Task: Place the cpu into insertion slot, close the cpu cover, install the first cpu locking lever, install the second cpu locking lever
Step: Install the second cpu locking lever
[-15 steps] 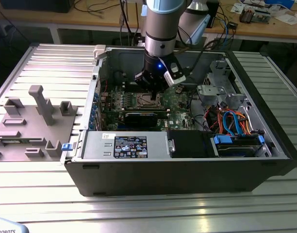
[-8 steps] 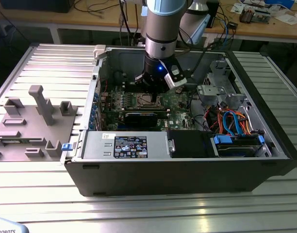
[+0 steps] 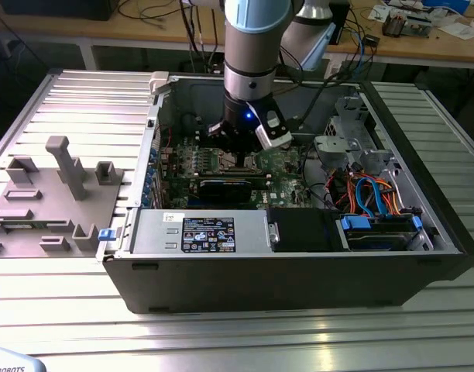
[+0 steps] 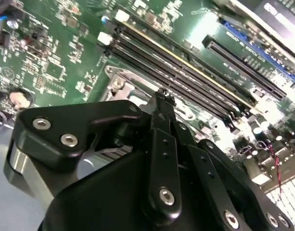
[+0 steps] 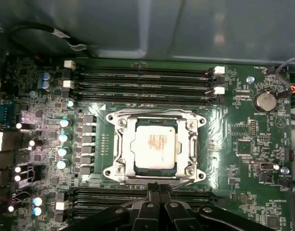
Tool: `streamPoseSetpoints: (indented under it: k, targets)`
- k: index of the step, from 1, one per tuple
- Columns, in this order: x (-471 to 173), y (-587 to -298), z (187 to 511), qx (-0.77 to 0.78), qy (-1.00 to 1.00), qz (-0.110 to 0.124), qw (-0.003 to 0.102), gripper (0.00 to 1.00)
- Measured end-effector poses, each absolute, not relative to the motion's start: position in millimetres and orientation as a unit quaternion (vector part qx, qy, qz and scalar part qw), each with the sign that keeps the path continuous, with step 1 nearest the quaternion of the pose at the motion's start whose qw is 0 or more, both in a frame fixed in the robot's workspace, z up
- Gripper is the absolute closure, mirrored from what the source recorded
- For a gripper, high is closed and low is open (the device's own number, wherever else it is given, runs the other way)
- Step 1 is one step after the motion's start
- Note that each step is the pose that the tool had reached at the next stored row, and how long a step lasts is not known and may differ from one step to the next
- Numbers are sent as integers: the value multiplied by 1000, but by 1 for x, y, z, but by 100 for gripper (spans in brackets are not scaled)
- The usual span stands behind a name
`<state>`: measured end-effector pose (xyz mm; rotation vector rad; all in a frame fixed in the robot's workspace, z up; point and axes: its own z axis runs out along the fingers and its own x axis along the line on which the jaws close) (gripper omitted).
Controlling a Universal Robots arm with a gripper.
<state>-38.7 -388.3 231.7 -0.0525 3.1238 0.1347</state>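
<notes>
tool (image 5: 154, 188): fingers pressed together, holding nothing, tips at the socket edge | cpu (image 5: 155, 145): seated in socket | cpu cover (image 5: 155, 117): closed flat around it | print: on cpu, illegible

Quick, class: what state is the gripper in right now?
Gripper: shut, holding nothing, poised beside the cpu cover, which lies down over the cpu.
</notes>
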Motion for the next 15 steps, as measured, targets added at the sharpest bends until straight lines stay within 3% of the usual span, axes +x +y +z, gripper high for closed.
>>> streamPoseSetpoints:
  k: [15]
  targets:
    - [-80,-400,231,-17,998,53,13,89]
